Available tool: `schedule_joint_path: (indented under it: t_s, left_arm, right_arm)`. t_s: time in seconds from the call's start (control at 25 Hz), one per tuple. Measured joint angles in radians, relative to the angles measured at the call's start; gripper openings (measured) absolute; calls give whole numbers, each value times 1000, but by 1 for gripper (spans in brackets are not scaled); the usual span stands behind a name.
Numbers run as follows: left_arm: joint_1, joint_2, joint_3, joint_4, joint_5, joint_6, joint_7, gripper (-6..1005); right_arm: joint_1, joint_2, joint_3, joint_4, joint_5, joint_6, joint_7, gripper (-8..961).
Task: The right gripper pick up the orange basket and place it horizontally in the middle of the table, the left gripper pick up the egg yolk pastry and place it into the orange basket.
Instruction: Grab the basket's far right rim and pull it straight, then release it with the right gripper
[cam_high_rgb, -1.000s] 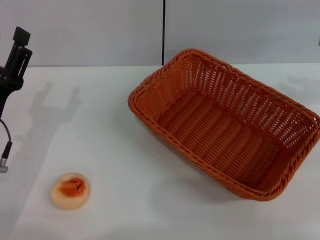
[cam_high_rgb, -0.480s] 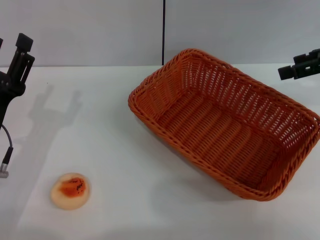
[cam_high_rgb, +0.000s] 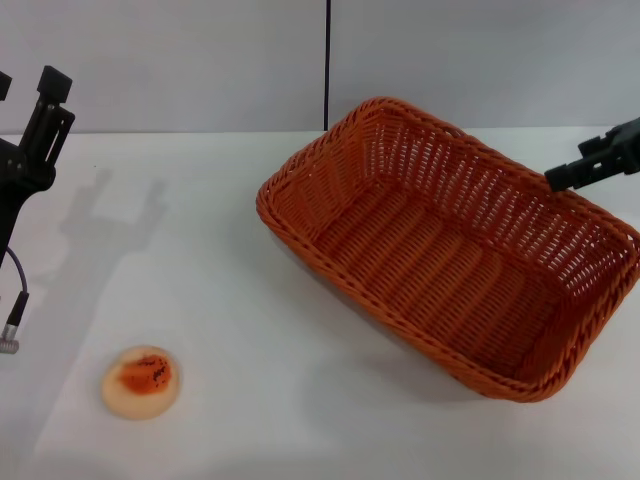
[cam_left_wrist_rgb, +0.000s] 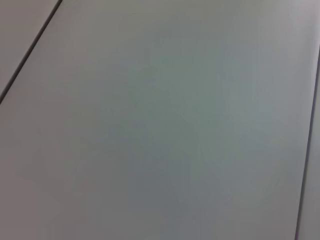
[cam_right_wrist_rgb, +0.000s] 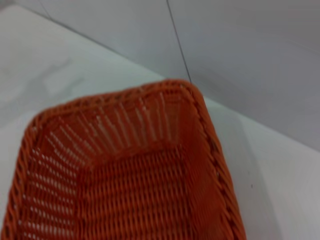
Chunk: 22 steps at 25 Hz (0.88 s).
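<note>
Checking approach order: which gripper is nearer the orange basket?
Right. The right gripper hangs at the orange basket's far right rim; the left gripper is raised across the table.

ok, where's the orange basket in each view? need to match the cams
Head view: orange basket at centre-right on the table, lying at an angle.
Left wrist view: not in it, only grey wall.
Right wrist view: fills the lower half.
Shared landmark: dark vertical wall seam behind the basket.

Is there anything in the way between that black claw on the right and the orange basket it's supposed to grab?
Nothing visible. The right gripper hangs just above the orange basket's far rim, with only air between them. The egg yolk pastry lies far off near the table's front left.
</note>
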Motion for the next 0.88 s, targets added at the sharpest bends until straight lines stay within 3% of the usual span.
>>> schedule_joint_path:
  t_s: [0.24,0.48,0.68,0.8,0.88]
  left_arm:
    - [-2,-1,0,-4,0,8,-6,784]
    - [-1,0,3,-6,0,14,-6,784]
    - [6,1,13,-7,0,31,-7,784]
    - [8,2,13,-6,0,33,-8,784]
    - [8,2,13,-5,0,34,-9,784]
  right_arm:
    - [16,5,-43,47,-31,35,9,799]
    - [41,41,-46,90,-112,63,13,797]
    - [55,48,-47,146,-161,92,16,795]
    - [52,49,-45,145,-161,95,16,620]
    - [50,49,-43,142,-160,91,17,575]
